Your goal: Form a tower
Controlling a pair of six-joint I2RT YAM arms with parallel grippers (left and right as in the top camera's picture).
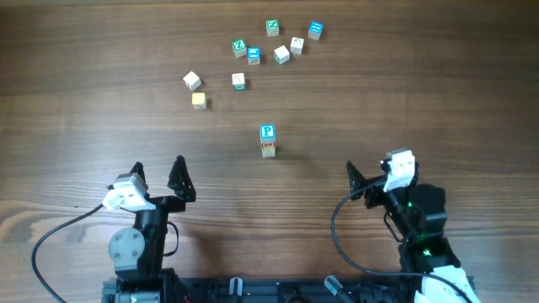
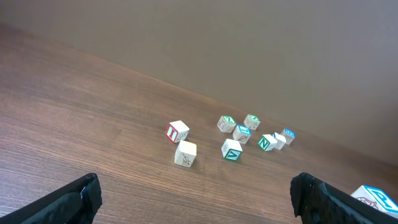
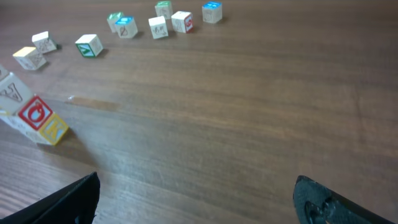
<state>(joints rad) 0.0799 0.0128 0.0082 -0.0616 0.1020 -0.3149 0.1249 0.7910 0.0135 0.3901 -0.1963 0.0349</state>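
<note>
Overhead: the tower (image 1: 267, 140), blue P on top, stands mid-table, ahead of and between both arms. The left gripper (image 1: 157, 171) and right gripper (image 1: 373, 175) are spread wide and empty, well apart from it. 9 loose cubes (image 1: 253, 55) lie scattered beyond.

Left wrist: the cubes lie ahead, and the tower only shows at the lower right edge.

Right wrist: the tower sits far left.

The step in hand looks like fetching another cube. That calls for 1 arm to reach past the tower without brushing it.
</note>
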